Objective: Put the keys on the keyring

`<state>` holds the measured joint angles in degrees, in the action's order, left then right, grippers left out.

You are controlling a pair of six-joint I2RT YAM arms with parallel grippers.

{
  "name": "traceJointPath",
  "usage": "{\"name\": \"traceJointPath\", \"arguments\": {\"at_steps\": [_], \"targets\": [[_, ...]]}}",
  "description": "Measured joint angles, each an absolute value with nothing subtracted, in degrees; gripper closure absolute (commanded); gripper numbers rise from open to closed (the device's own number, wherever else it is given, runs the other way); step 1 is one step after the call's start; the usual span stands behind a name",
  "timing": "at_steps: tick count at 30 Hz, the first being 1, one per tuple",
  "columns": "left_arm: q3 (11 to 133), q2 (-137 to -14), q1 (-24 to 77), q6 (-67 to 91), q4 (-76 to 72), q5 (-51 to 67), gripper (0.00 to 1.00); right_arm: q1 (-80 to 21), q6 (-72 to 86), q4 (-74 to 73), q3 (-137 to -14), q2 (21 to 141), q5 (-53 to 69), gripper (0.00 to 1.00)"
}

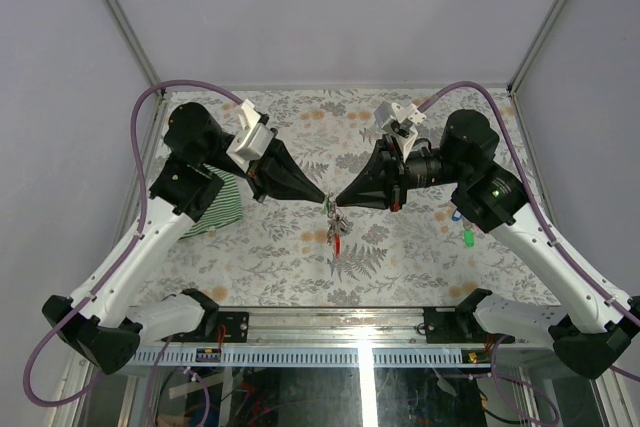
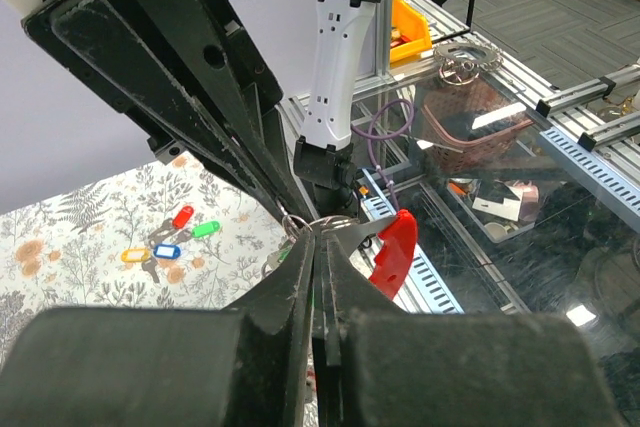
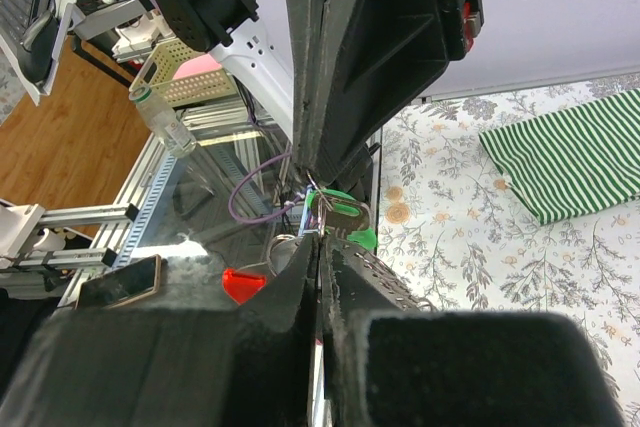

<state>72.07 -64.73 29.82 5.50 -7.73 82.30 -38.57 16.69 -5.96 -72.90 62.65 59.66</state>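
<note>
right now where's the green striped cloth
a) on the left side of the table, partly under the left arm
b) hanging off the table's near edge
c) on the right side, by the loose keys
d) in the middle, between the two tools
a: the green striped cloth lies on the left side of the table, partly hidden by the left arm.
</note>
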Motion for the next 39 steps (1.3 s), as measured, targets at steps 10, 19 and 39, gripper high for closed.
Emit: {"name": "traceJointPath", "arguments": {"at_steps": [10, 19, 39], "targets": [[72.4, -65.3, 30.9, 5.6, -7.7, 82.8, 1.0, -38.6, 17.2, -5.7, -72.9, 62.7, 59.7, 1.0], [72.5, -65.4, 31.1, 5.7, -7.6, 83.2, 1.0, -38.6, 17.1, -5.5, -72.9, 62.7, 60.6, 1.0], [72.7, -65.7, 31.1, 5.2, -5.4, 83.2, 1.0, -38.6, 14.9, -5.8, -72.9, 61.8, 58.7, 1.0]]}}
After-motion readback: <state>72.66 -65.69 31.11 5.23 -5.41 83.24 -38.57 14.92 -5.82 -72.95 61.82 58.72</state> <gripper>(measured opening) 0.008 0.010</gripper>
